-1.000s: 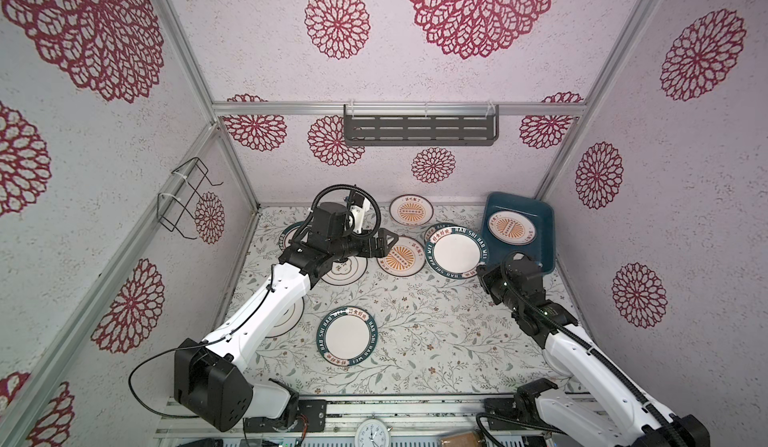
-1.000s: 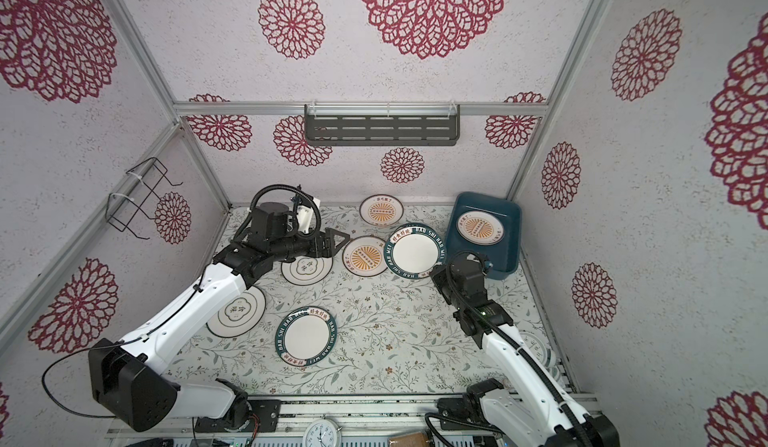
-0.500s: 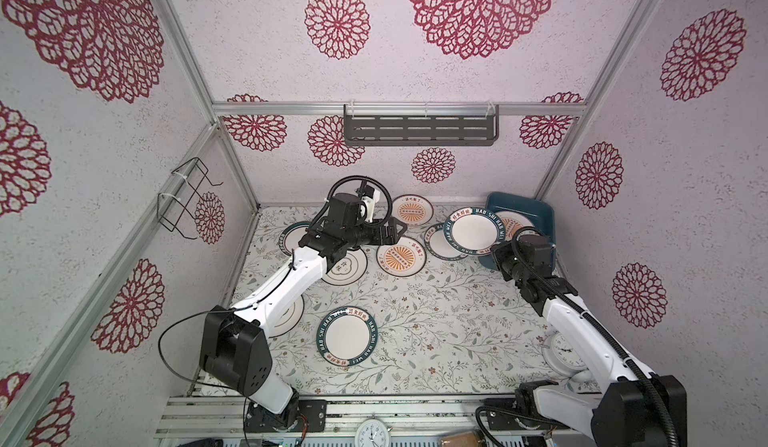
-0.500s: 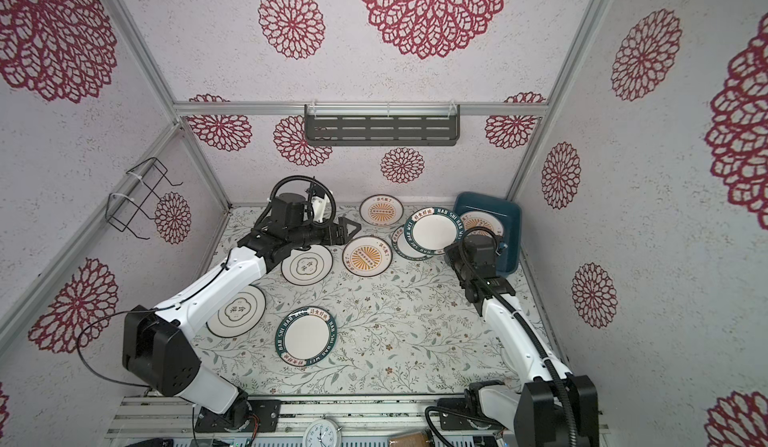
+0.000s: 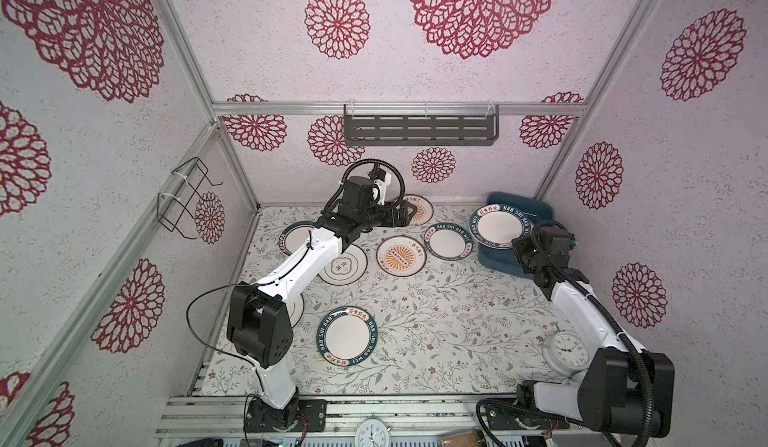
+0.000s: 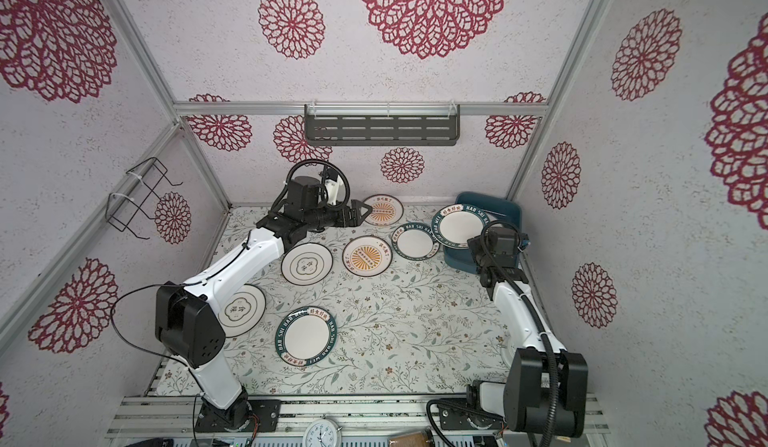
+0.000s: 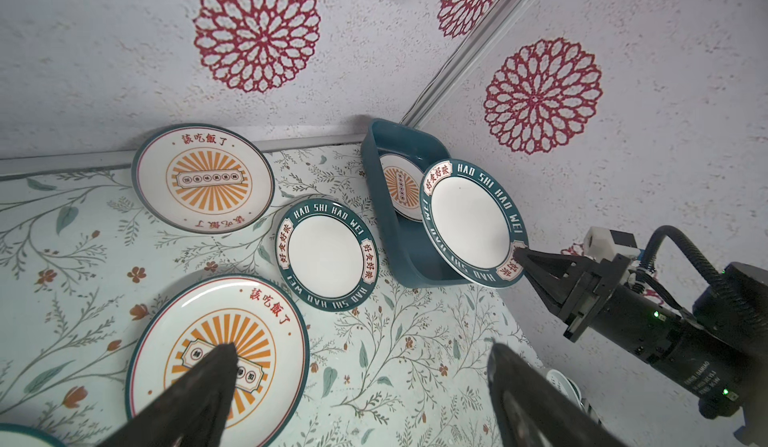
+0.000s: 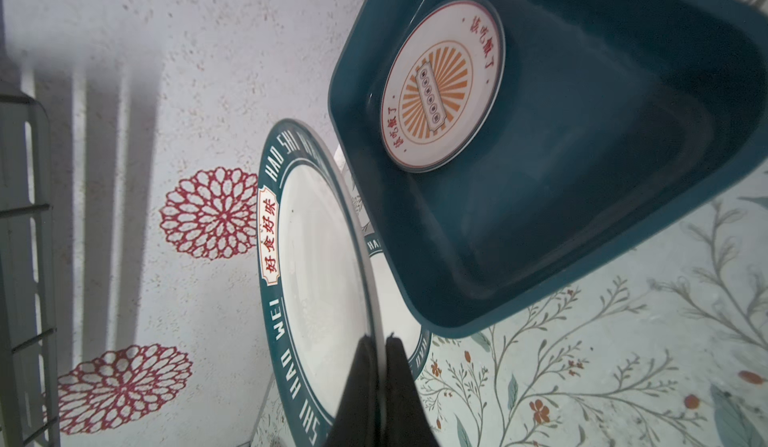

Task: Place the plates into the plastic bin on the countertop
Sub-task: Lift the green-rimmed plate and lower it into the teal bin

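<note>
Our right gripper (image 7: 517, 255) pinches the rim of a green-rimmed plate (image 7: 469, 220) and holds it tipped over the blue bin (image 7: 399, 241) on the countertop (image 5: 436, 312). One sunburst plate (image 8: 442, 85) lies inside. Our left gripper (image 5: 406, 215) hangs with fingers wide apart near the back wall (image 5: 291, 183).

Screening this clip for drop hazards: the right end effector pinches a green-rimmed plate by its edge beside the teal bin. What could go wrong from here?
1. The right end effector grips the round white ceramic plate with the dark-green lettered rim only at its edge, tilted in the air; it could slip out.
2. Lowered carelessly, it may catch the wall of the dark teal plastic bin or strike the orange-sunburst white plate lying inside.
</note>
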{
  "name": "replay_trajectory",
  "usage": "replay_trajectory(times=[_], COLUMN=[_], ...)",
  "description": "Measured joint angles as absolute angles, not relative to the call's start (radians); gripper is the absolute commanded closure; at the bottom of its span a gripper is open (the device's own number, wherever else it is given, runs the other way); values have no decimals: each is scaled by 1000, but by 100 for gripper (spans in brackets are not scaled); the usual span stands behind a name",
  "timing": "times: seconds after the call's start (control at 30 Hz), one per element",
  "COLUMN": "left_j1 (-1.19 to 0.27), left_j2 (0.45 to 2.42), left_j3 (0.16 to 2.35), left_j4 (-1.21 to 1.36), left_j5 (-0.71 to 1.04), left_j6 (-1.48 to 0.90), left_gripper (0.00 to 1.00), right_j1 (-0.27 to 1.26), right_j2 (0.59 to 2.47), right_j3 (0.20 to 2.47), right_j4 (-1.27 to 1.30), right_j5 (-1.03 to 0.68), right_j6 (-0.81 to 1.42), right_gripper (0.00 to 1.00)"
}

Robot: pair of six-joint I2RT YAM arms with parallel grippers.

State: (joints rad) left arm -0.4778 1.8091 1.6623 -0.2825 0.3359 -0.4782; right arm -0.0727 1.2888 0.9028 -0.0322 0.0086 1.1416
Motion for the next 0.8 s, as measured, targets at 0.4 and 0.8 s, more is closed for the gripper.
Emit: replay_trajectory(times=[0.4, 0.8], left_j1=[-464, -462], left_j2=[1864, 1921], left_j3=[1730, 1797], left_j4=[-328, -375], left_j5=[262, 133], left_j6=[-434, -388], left_gripper=[3, 3], right_j1=[-181, -224], right_j2=[1572, 1906], right_j3=[1039, 1276], right_j4=[-11, 46], right_j5=[27, 22], right_j6=[1135, 1151], right_gripper=[100, 100])
